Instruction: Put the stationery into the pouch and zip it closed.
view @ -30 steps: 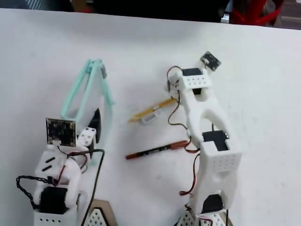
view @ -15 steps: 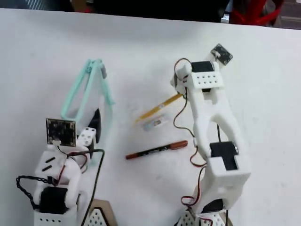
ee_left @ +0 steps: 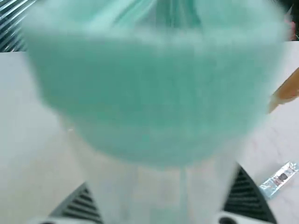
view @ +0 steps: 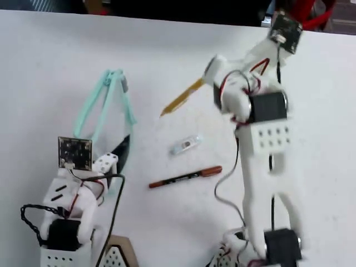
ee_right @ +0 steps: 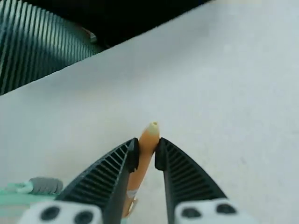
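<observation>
R end effector (ee_right: pixel 145 142): clamped on orange pencil (view: pixel 181 101), raised off surface (view: pixel 55 55), well apart from pouch (ee_left: pixel 154 93). L end effector (view: pixel 115 153): at pouch's near edge, grip unclear. Advice: carry pencil tip-first into opening; release once inside.

A white table (view: pixel 61 50) is spanning the workspace. Beyond its far edge, a dark ribbed panel (ee_right: pixel 37 42) is standing and red tubing (view: pixel 320 14) is showing.
</observation>
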You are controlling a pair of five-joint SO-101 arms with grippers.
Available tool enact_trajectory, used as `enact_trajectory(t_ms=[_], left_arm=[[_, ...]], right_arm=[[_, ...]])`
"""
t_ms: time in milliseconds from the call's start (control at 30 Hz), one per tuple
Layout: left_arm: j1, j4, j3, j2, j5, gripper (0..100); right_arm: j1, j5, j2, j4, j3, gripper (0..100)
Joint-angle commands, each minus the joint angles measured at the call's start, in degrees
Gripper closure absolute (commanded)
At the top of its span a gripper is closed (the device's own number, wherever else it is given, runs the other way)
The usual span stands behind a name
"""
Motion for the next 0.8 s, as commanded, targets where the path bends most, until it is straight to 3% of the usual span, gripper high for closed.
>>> enact_trajectory(t_ms=[0,133,467,767], left_arm=[[0.04,5.45,-4.92,-0.40,0.09,73],[-0.13,10.55,-8.70,-0.40,0.70,73],[-0.04,10.81,-9.05,-0.40,4.13,73],[-0.22,11.87,-10.46,-0.48,4.13,73]], right_arm=[[-2.95,6.77,-6.11,-0.04,-1.58,98.1],[-5.32,9.32,-11.03,-1.01,-3.69,98.1],[-11.30,16.88,-14.46,-0.92,-19.16,98.1],[-24.75,19.96,-8.57,-0.57,-28.22,98.1]])
